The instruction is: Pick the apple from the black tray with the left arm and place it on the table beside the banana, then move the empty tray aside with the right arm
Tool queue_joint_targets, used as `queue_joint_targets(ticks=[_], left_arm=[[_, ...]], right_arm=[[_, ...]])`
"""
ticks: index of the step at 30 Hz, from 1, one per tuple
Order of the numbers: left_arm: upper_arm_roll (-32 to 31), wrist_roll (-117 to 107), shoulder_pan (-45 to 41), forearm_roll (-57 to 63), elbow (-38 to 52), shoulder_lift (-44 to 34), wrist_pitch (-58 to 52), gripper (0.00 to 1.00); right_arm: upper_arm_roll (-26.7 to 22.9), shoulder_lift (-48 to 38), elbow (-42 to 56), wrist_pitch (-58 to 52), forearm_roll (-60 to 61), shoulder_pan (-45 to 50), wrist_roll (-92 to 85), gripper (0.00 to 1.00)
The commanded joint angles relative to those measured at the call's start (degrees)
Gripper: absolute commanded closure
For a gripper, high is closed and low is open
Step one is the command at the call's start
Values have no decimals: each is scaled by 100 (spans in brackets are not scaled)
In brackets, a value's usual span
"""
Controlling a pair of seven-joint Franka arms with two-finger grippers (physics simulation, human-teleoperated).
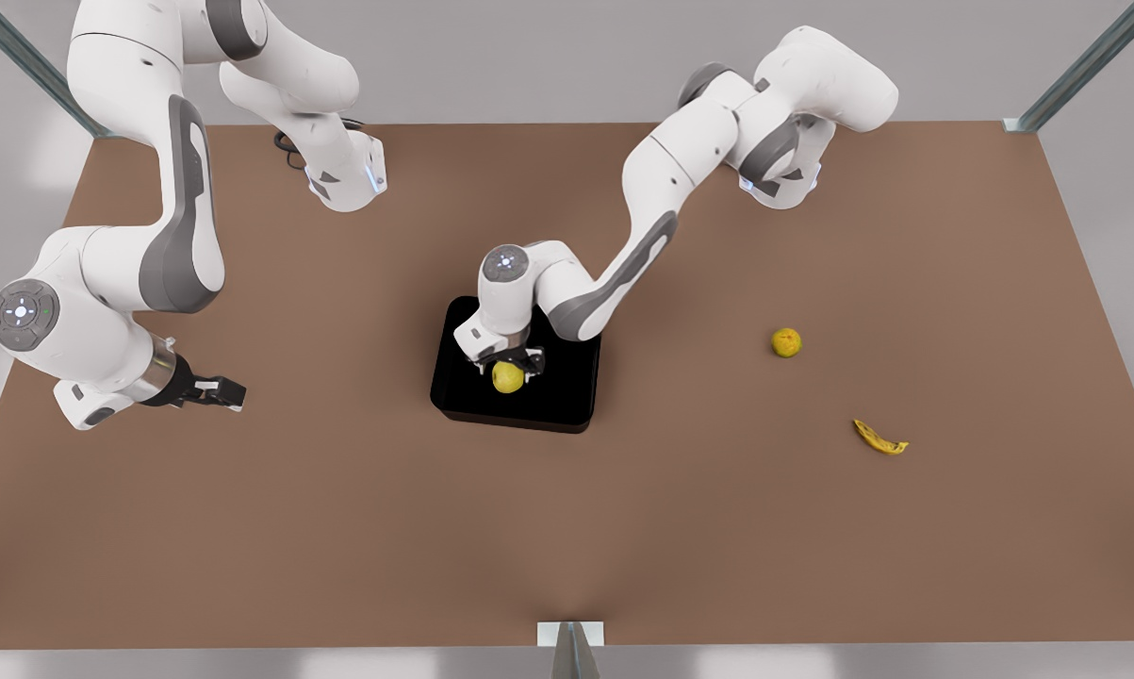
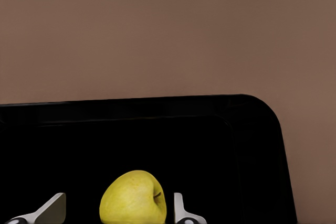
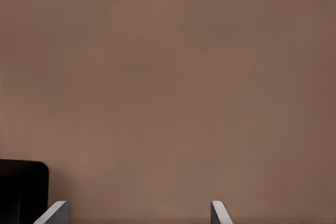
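Note:
The yellow-green apple (image 1: 507,377) (image 2: 134,198) lies in the black tray (image 1: 567,396) (image 2: 252,129) at the middle of the table (image 1: 340,528). My left gripper (image 1: 509,364) (image 2: 118,211) is lowered over it, open, one finger on each side of the fruit; one finger is close against the apple, the other stands apart from it. The banana (image 1: 879,438) lies on the table toward the front view's right. My right gripper (image 1: 232,393) (image 3: 139,213) waits open and holding nothing at the front view's left, a corner of the tray (image 3: 21,192) showing beside it.
A smaller orange-yellow round fruit (image 1: 786,342) sits on the table between the tray and the banana, a little farther back. Both arm bases stand along the table's far edge. Bare tabletop spreads in front of the tray and around the banana.

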Motion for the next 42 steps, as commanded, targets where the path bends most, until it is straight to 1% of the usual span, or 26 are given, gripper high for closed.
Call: queue_joint_targets(ticks=[1, 12, 23, 24, 25, 29, 31, 33, 35, 36, 37, 38, 39, 40, 41, 42], left_arm=[[1, -1443, -9, 21, -13, 34, 114, 0], [1, -1417, -62, 118, -65, 377, 378, 0], [10, -1443, -88, 127, -224, 491, 615, 0], [10, -1452, -88, 118, -224, 491, 615, 22], [10, -1461, -88, 109, -224, 483, 606, 37], [10, -1496, -88, 127, -224, 404, 483, 36], [10, -1408, -18, 109, -206, 79, -202, 35], [1, -1303, 26, 91, -197, -62, -440, 35], [-34, -908, 219, -58, -189, -352, -958, 35], [-34, -548, 360, -181, -197, -607, -1388, 35], [-34, -362, 483, -190, -197, -835, -1793, 35], [-34, -249, 614, -190, -197, -1002, -2056, 35], [-34, 314, 799, -374, -197, -1169, -2487, 34], [-34, 621, 1098, -506, -206, -1371, -2698, 33], [-34, 1184, 1423, -532, -206, -1530, -3032, 32], [-25, 1887, 1818, -629, -206, -1618, -3313, 32]], right_arm=[[0, -6, 3, -15, 7, -9, 94, 0], [0, -6, 3, -15, 7, -9, 103, 0], [0, -6, 3, -15, -2, 0, 94, 0], [0, -6, 3, -15, -2, 0, 94, 0], [0, -6, 3, -15, -2, 0, 94, 0], [0, -6, 3, -15, -2, 0, 94, 0], [0, -6, 3, -15, -2, 0, 94, 0], [0, -6, 3, -15, -2, 0, 94, 0], [0, -6, 3, -15, -2, 9, 111, 0], [44, -6, 3, -33, 25, 9, 138, 0], [509, -59, 12, -85, -28, 18, 804, 0], [923, -33, 389, -472, -81, 18, 1666, 0], [1151, -33, 565, -718, -89, 18, 1869, 0], [1362, -33, 679, -824, -98, 18, 2510, 0], [1362, -42, 829, -1113, -63, 0, 2757, 0], [1529, -42, 1102, -1509, -107, 175, 2766, 0]])
